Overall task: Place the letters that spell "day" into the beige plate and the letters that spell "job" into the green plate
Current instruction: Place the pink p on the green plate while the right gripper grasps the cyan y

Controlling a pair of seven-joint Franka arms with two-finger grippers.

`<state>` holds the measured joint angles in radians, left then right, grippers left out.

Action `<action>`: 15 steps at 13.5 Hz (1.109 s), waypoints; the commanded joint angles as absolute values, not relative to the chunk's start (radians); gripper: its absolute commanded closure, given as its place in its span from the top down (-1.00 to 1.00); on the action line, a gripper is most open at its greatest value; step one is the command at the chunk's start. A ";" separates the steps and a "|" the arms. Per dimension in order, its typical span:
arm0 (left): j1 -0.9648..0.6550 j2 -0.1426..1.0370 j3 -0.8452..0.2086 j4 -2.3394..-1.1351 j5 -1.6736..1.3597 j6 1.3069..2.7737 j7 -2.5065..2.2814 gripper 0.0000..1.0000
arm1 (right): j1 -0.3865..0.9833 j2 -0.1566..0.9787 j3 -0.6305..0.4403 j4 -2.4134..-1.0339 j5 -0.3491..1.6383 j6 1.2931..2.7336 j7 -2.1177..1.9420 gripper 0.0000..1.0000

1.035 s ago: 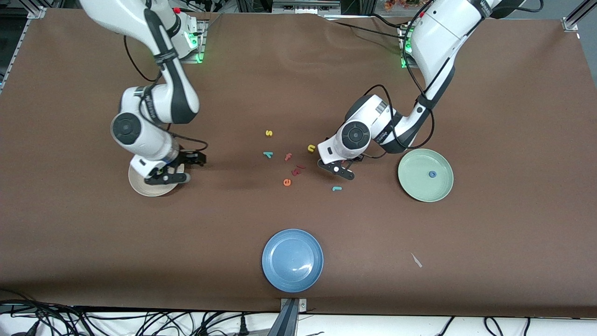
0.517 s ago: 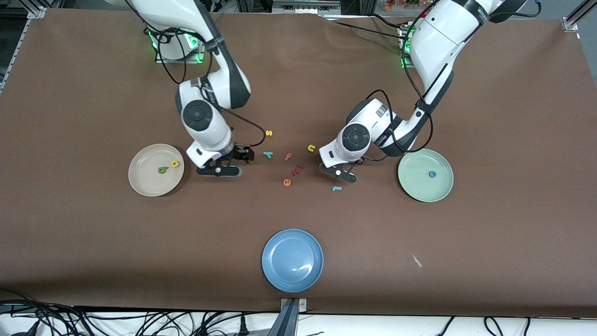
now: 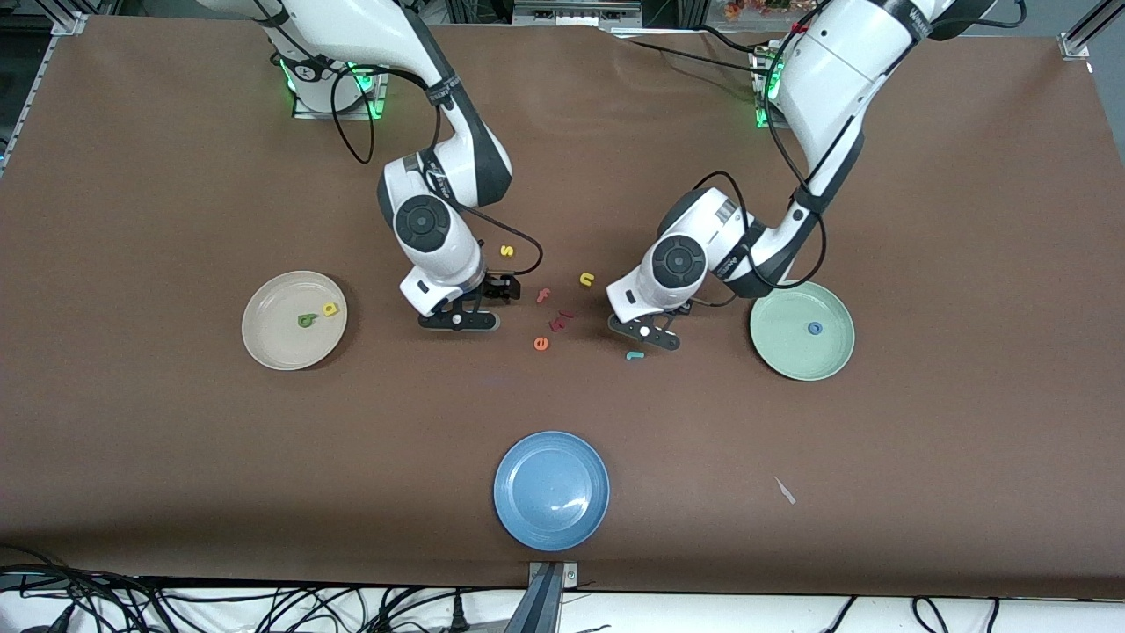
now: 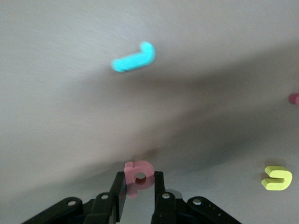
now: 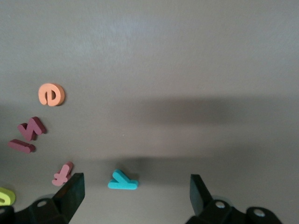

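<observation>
My left gripper (image 4: 139, 176) is shut on the salmon-pink "b" (image 4: 143, 169), just above the table between the dark red letters and the teal "j" (image 3: 635, 355) (image 4: 134, 58). In the front view this gripper (image 3: 647, 333) hides the "b". My right gripper (image 5: 136, 188) (image 3: 459, 321) stands open, and the teal "y" (image 5: 123, 180) lies on the table between its fingers. The arm covers the "y" in the front view. The beige plate (image 3: 279, 341) holds the dark green "d" (image 3: 306, 320) and the yellow "a" (image 3: 330, 309). The green plate (image 3: 789, 353) holds the blue "o" (image 3: 815, 328).
Loose letters lie between the grippers: a yellow "s" (image 3: 506, 251), a yellow "n" (image 3: 587, 279), a pink "f" (image 3: 543, 295), dark red letters (image 3: 558, 319) and an orange "e" (image 3: 541, 343). A blue plate (image 3: 551, 490) sits nearer the front camera.
My right arm swung from over the beige plate to the teal "y", staying open. My left gripper closed on the pink "b" and shifted slightly toward the green plate.
</observation>
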<state>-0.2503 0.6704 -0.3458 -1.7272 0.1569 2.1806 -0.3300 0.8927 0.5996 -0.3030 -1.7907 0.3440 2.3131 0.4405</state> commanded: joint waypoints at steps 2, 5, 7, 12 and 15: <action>-0.138 0.552 -0.348 -1.741 0.189 2.066 -0.203 -1.00 | 0.904 0.663 -0.293 -1.732 0.360 2.298 0.489 1.00; -0.033 0.512 -0.348 -1.741 0.189 1.990 -0.024 -1.00 | 0.908 0.684 -0.287 -1.723 0.360 2.298 0.482 1.00; 0.055 0.499 -0.347 -1.743 0.189 1.938 0.091 -1.00 | 0.910 0.698 -0.285 -1.720 0.360 2.298 0.482 1.00; 0.161 0.531 -0.348 -1.805 0.189 1.951 0.189 -1.00 | 0.926 0.709 -0.285 -1.721 0.362 2.293 0.488 0.86; 0.160 0.537 -0.348 -1.862 0.189 2.024 0.190 -1.00 | 0.928 0.713 -0.284 -1.726 0.362 2.293 0.485 0.76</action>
